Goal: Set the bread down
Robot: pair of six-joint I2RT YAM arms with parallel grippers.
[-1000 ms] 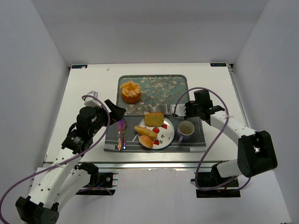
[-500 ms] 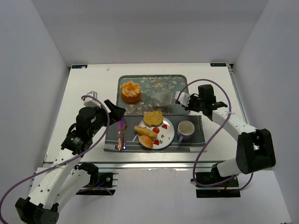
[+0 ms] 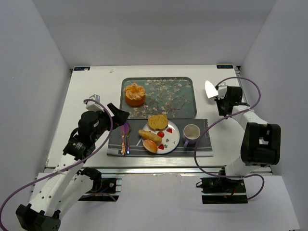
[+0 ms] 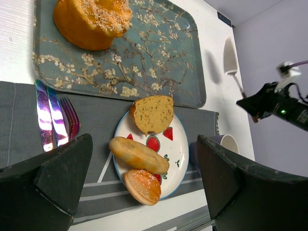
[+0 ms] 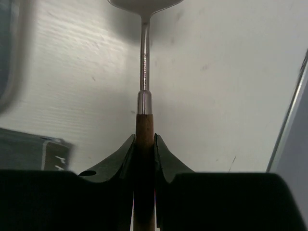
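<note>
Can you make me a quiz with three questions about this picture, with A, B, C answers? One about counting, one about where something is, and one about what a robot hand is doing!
1. How many bread pieces lie on the plate?
A one
B three
C six

2. Where is the orange cake?
A on the flowered tray
B on the plate
C on the floor

3. What is the right gripper doing?
A open and empty
B shut on the server
C shut on a banana

Answers:
1 B: a slice, a long roll and a small bun lie on it.
2 A: it stands at the tray's left end.
3 B: both fingers press the server's wooden handle.
</note>
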